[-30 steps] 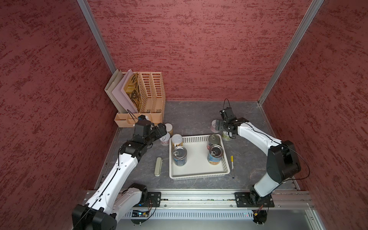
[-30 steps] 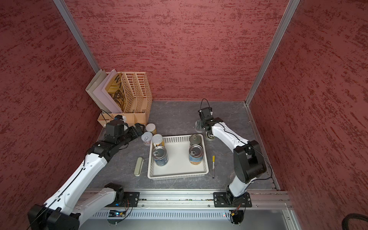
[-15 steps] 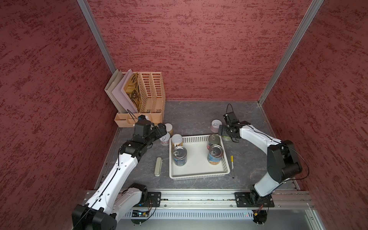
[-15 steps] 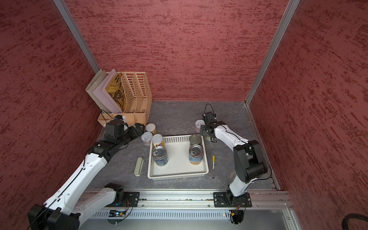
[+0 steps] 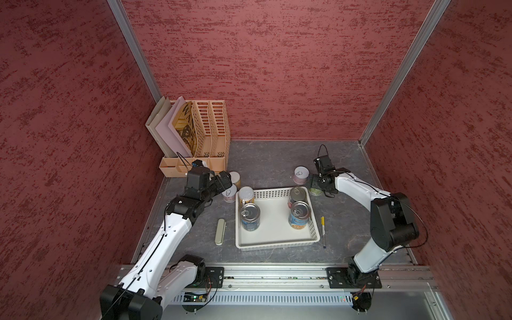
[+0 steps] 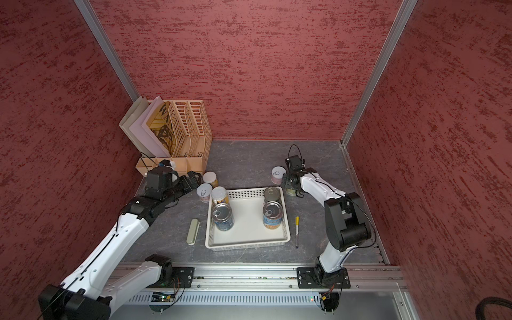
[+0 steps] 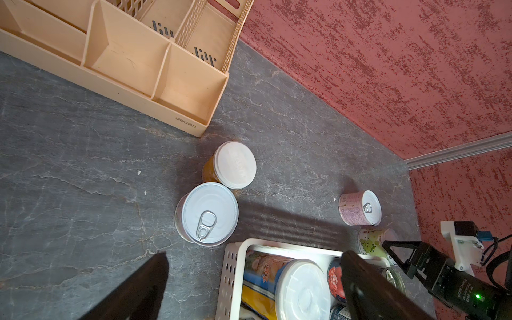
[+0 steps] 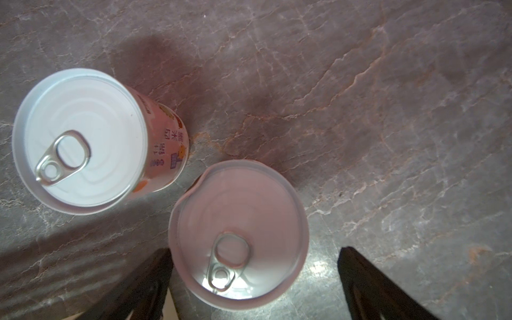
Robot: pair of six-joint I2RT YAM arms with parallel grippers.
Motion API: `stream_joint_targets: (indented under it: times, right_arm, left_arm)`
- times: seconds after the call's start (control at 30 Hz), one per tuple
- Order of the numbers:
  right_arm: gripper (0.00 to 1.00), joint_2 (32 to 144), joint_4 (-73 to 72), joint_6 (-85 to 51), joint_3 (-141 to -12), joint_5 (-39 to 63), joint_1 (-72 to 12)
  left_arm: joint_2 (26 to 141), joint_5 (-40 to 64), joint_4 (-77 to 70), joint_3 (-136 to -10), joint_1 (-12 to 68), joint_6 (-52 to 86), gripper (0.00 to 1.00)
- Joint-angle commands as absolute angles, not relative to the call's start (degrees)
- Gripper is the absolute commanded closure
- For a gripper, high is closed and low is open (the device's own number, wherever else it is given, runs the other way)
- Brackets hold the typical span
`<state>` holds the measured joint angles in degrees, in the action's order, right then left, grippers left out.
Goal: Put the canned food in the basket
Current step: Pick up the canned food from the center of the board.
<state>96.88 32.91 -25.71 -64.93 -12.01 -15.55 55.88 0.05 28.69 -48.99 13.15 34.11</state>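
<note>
In both top views the basket (image 5: pixel 277 246) (image 6: pixel 249 245) stands in the middle of the table (image 5: pixel 271 160). Four cans stand upright in it: one blue-labelled can (image 5: pixel 250 219) by its left wall, a second blue-labelled can (image 5: pixel 300 219) and a dark can (image 5: pixel 297 192) by its right wall, and a slim yellow can (image 5: pixel 246 195) in the far left corner. Outside, an orange can (image 5: pixel 235 177) and a pull-tab can (image 5: pixel 230 193) stand just before the left gripper (image 5: pixel 225 181). A pink-labelled can (image 5: pixel 301 175) stands beyond the far right corner. A green-labelled can (image 5: pixel 315 191) is mostly hidden under the right gripper (image 5: pixel 314 187). From here the jaws of both grippers are too small to judge. In the left wrist view both black fingers (image 7: pixel 133 291) are cut off by the picture's edge. They are spread wide with nothing between them, above the table and the basket's corner. One finger hides part of the dark can (image 7: pixel 333 277), and the right gripper (image 7: pixel 401 255) covers part of the green-labelled can (image 7: pixel 371 243). In the right wrist view, which is a little soft, the fingers (image 8: pixel 138 291) are again cut off and spread wide. The green-labelled can (image 8: pixel 238 221), its label not visible here, stands between them. It is close beside one finger, and I cannot tell if they touch; the other finger is clearly apart. Nothing is grasped. The pink-labelled can (image 8: pixel 83 141) stands near it, apart.
</note>
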Motion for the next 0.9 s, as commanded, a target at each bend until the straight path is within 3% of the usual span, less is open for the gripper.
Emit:
stream_joint_targets:
  times: [0.0, 0.47, 0.87]
  right_arm:
    - [0.02, 99.27, 32.90, -25.71, -66.69, -12.92, -14.80]
    - [0.03, 102.85, 31.72, -22.89, -69.94, -17.58, -14.71]
    - [0.27, 103.08, 31.40, -21.54, -70.46, -16.53, -14.69]
  left_arm:
    - [55.28, 0.38, 28.92, -50.48, 12.65, 34.02, 0.00]
    - [55.85, 1.05, 28.56, -50.27, 12.65, 34.07, 0.00]
    - [55.99, 1.31, 28.56, -50.36, 12.64, 34.06, 0.00]
